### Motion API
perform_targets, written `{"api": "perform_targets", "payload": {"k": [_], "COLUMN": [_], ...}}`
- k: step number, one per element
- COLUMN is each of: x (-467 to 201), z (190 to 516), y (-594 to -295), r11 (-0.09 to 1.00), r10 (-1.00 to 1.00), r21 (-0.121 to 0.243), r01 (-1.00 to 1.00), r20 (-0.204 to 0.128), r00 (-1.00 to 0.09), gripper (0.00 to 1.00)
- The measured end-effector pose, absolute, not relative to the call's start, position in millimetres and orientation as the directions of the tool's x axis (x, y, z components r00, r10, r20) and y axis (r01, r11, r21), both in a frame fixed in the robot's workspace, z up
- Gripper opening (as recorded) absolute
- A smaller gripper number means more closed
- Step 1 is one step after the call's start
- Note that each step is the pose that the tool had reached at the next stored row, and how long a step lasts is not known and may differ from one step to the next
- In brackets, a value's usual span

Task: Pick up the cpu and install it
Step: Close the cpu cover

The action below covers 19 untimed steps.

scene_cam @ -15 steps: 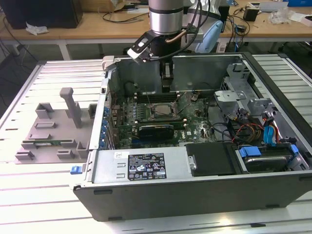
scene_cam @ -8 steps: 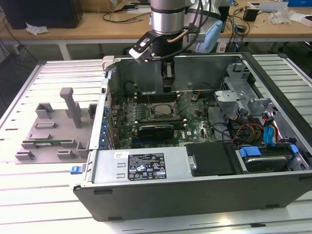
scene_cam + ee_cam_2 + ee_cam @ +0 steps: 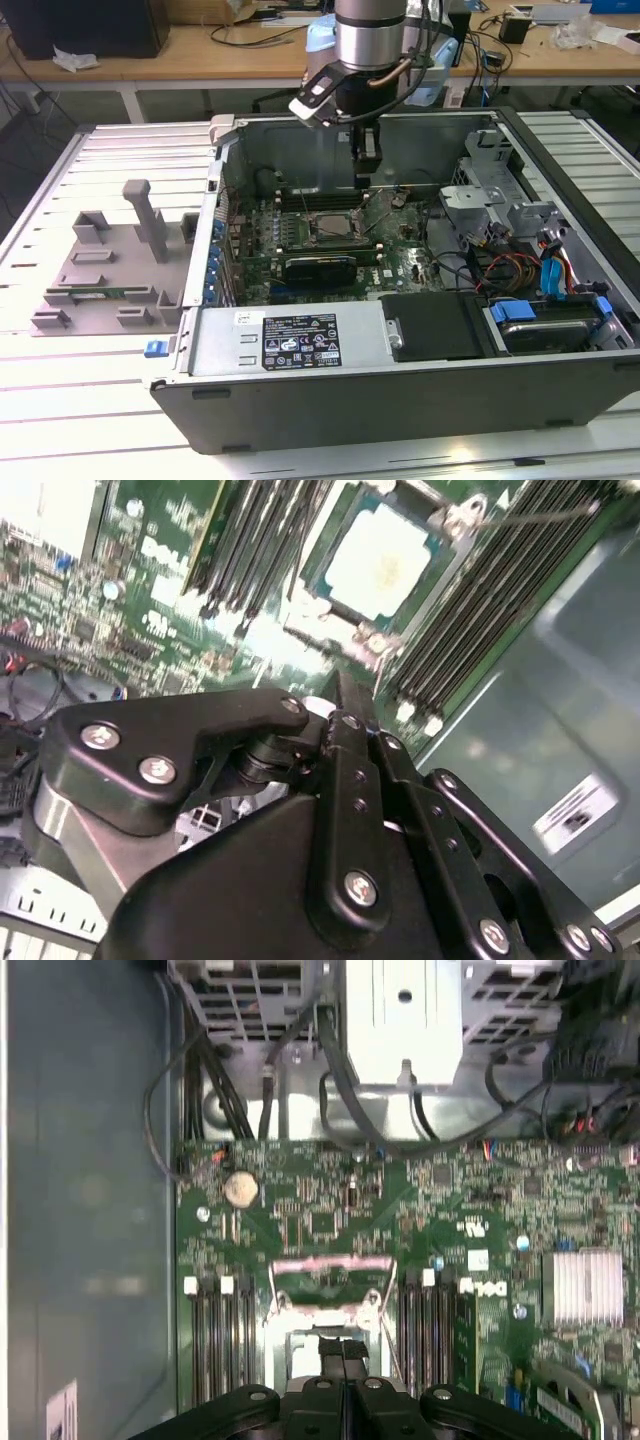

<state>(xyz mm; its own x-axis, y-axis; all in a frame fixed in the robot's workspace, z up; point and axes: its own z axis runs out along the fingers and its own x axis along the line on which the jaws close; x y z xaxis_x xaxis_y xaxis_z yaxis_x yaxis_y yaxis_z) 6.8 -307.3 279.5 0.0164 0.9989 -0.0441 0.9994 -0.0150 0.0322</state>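
- exterior view: the end effector [image 3: 367, 178] hangs inside the open computer case [image 3: 400, 405], over the motherboard [image 3: 400, 265].
- second wrist view: the cpu [image 3: 385, 560] lies flat in the socket [image 3: 455, 520], silver top up (square, no long axis).
- first wrist view: its fingers [image 3: 335, 1352] are pressed together, empty.

Cpu [image 3: 385, 560]: pale silver top, faint yellowish smudge at centre, teal rim. Motherboard [image 3: 330, 1220]: green, speckled with tiny silver and black parts. Heatsink [image 3: 583, 1285]: silver, striped by fins. Coin battery [image 3: 240, 1188]: silver. Pincer [image 3: 343, 1348]: matte black, silver screw heads. Computer case [image 3: 400, 400]: dark grey outside, paler grey inside. Cables [image 3: 555, 272]: mostly black. Fixture tray [image 3: 100, 275]: grey. Desk [image 3: 80, 420]: white, ribbed in parallel lines.
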Motion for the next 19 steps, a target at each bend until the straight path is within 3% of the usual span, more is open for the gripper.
{"api": "perform_targets", "payload": {"k": [10, 19], "x": [60.0, 68.1], "z": [278.5, 260.8], "y": [-307.2, -307.3], "r11": [-0.015, -0.019], "r10": [0.999, 0.999], "r21": [0.028, 0.01], "r01": [1.0, 1.0], "r20": [-0.044, -0.044], "r00": [0.016, 0.019], "gripper": [0.11, 0.11]}}
